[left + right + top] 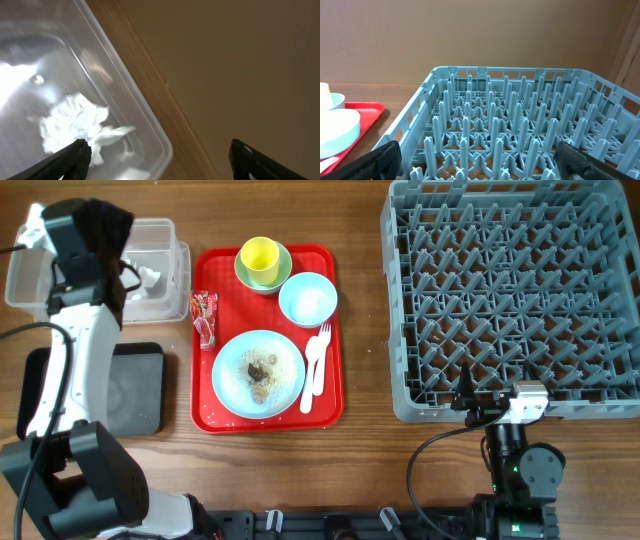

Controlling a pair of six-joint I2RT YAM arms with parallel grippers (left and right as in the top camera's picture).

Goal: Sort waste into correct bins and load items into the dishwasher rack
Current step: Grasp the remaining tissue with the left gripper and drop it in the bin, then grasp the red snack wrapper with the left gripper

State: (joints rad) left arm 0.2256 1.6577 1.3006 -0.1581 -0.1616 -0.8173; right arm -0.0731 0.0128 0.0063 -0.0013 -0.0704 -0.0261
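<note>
The napkin [75,125] lies in the clear tub [132,82] under the wide-open, empty left gripper [160,156], which is already clear of the rim and can reach for the wrapper [204,315] by the red tray [202,418].

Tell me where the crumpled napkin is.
In the overhead view, the crumpled napkin lies inside the clear tub at top left, just left of the red tray.

Before me, entry one: wooden bench [365,330], brown, grained. Entry two: flat red tray [203,408], lying on it, left of centre.
</note>
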